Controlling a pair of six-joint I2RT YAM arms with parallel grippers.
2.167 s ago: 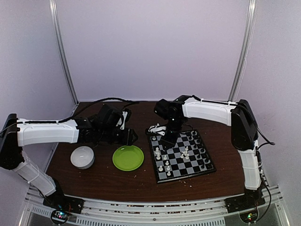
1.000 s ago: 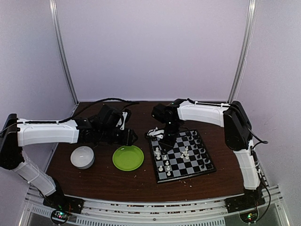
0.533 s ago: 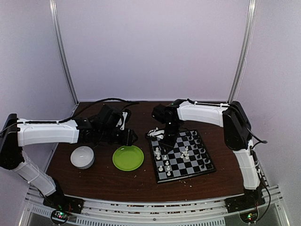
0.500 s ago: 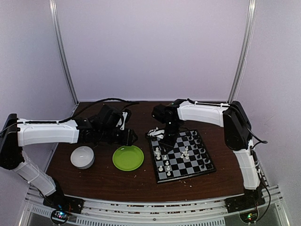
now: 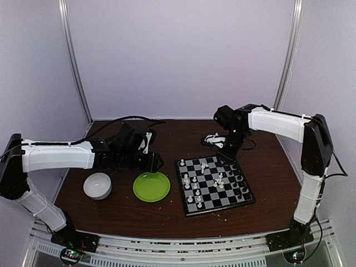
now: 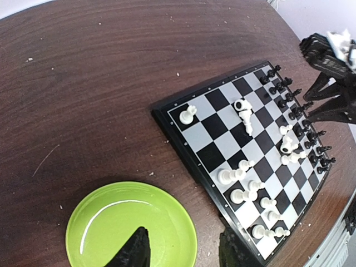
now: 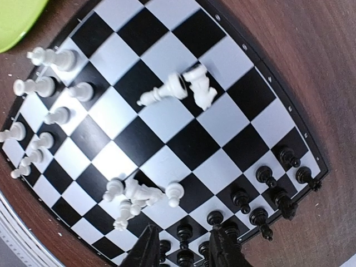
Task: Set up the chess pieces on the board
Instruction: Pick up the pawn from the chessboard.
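Observation:
The board (image 5: 243, 198) lies right of centre on the brown table. White chess pieces (image 5: 192, 188) stand along its left side and black ones (image 5: 239, 177) along its right. One white piece (image 6: 188, 114) stands on the far left corner square. Two white pieces (image 7: 177, 87) lie toppled nearby, and a white cluster (image 7: 132, 194) sits mid-board. My right gripper (image 5: 225, 156) hovers over the far right part of the board. In the right wrist view it (image 7: 184, 251) is open above the black row, holding nothing. My left gripper (image 6: 186, 253) is open over the gap between plate and board.
A round green plate (image 5: 151, 186) sits left of the board, and a white bowl (image 5: 97, 185) lies further left. The white mount seen behind the board is part of my right wrist. Pale crumbs dot the tabletop. Metal posts stand at the back corners.
My right gripper has opened and swung from the board's far left corner to its far right side. A white piece now shows on that corner square. The left arm has not moved.

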